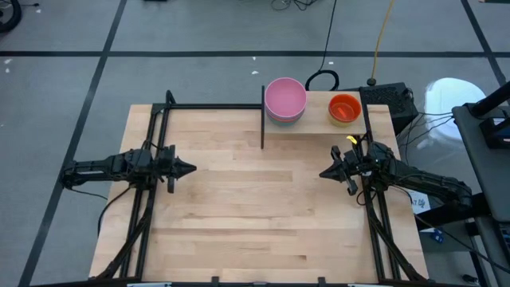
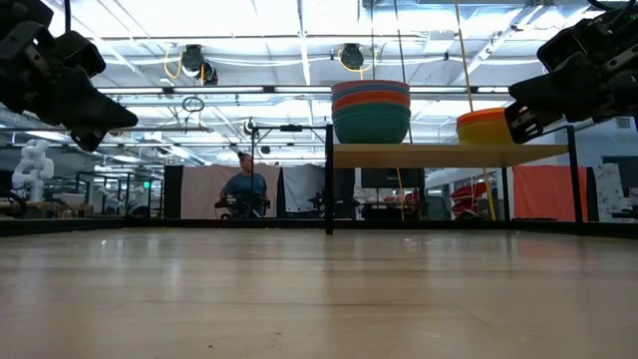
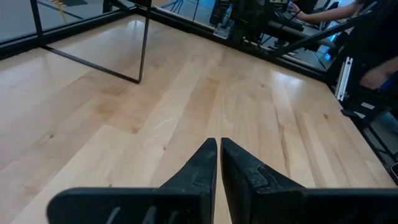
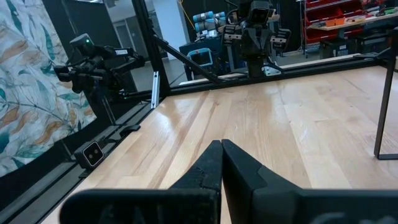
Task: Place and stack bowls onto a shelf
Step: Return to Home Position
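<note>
The shelf [image 1: 319, 123], a light-wood board on black posts, stands at the table's far right. On it sit a stack of bowls with a pink one on top [image 1: 284, 100] and a shorter stack topped by an orange bowl [image 1: 344, 108]. The low view shows the tall stack [image 2: 371, 110] with teal at the bottom, and the yellow-and-orange stack [image 2: 483, 127]. My left gripper [image 1: 191, 168] hovers shut at the table's left, pointing toward the middle. My right gripper [image 1: 323, 173] hovers shut at the right, just near of the shelf. Both hold nothing.
Black frame rails run along the table's left [image 1: 155, 159] and right [image 1: 368, 159] sides. The shelf's near-left post [image 1: 262, 119] stands on the bare wooden tabletop [image 1: 255, 207] between the grippers. A person [image 2: 244, 189] sits far behind the table. Cables lie beyond the far edge.
</note>
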